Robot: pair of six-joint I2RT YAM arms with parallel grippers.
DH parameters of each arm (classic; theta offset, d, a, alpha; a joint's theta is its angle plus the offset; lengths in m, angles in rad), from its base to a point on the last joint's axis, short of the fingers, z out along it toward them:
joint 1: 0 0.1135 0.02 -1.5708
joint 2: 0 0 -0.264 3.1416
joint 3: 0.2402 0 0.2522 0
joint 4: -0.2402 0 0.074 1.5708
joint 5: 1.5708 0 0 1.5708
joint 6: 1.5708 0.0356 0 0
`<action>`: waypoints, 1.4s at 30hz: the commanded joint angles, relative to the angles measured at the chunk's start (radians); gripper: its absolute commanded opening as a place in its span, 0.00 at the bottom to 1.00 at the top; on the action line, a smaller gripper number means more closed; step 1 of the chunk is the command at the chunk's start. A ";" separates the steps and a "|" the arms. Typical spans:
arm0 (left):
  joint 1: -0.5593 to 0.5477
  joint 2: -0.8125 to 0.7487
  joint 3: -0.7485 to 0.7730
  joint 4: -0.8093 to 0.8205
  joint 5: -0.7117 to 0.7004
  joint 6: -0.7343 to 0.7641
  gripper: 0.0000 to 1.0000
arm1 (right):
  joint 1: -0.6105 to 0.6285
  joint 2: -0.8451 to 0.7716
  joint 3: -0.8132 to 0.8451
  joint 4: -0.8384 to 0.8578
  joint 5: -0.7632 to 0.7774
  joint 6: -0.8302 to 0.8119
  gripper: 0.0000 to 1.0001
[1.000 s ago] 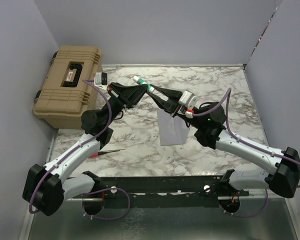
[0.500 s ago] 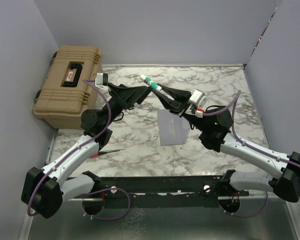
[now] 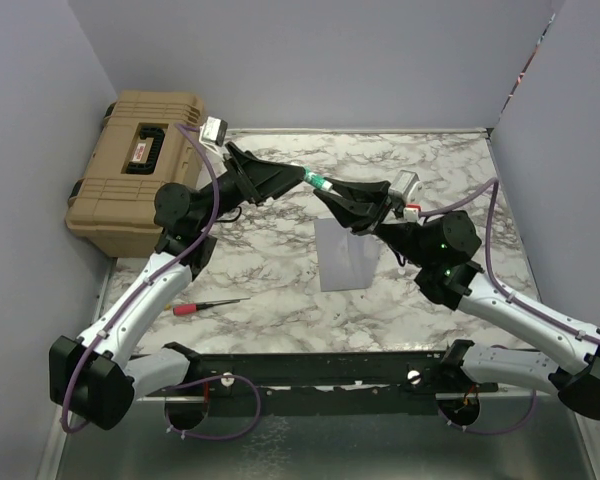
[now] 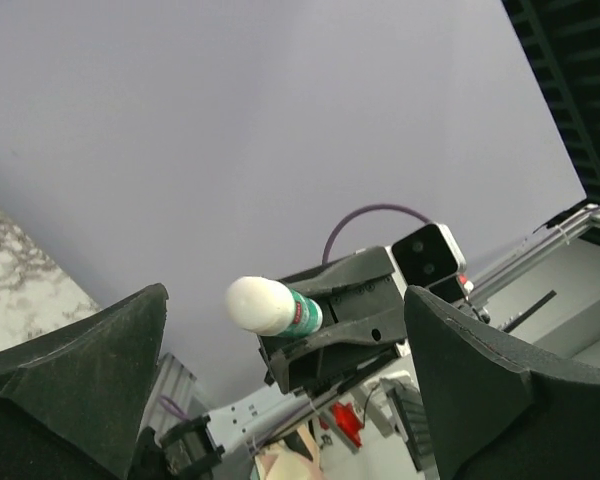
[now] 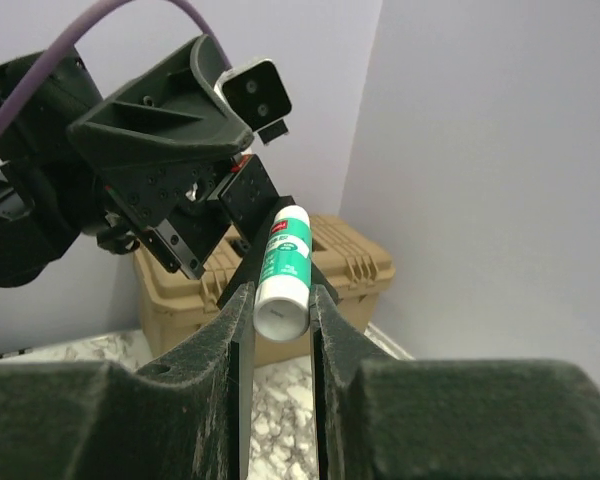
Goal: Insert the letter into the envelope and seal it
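Sealing stage, as we judge it. The right pincer [image 3: 332, 190] is clenched on a green-and-white glue stick [image 5: 283, 262], held aloft. The left pincer [image 3: 298, 178] stands fully released either side of its far end, grasping nothing. The envelope [image 3: 345, 258] lies flat on the tabletop [image 3: 430, 170] below. The letter shows nowhere, so we take it to be inside. Remaining, in our judgement: gluing the flap and pressing it shut

obstacles: tan case [image 3: 140, 170] left rear, screwdriver [image 3: 208, 305] near left | free: tabletop [image 3: 450, 160] right of envelope [image 3: 345, 255]
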 commanded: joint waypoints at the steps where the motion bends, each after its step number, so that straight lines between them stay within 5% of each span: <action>1: 0.005 0.008 0.036 -0.080 0.132 -0.016 0.99 | -0.020 -0.001 0.027 -0.072 0.004 0.051 0.01; 9: 0.007 0.013 0.035 -0.086 0.181 -0.101 0.69 | -0.056 -0.009 -0.006 -0.030 -0.079 0.048 0.01; 13: 0.010 0.008 0.015 -0.054 0.183 -0.155 0.69 | -0.076 -0.023 -0.022 -0.023 -0.144 0.051 0.01; 18: 0.017 0.016 -0.015 0.023 0.163 -0.245 0.82 | -0.083 -0.021 -0.020 -0.034 -0.178 0.054 0.01; 26: 0.039 0.031 -0.082 0.160 0.134 -0.381 0.55 | -0.093 -0.023 -0.033 -0.035 -0.200 0.056 0.01; 42: 0.043 0.028 -0.137 0.170 0.102 -0.394 0.45 | -0.101 -0.011 0.027 -0.182 -0.247 0.016 0.01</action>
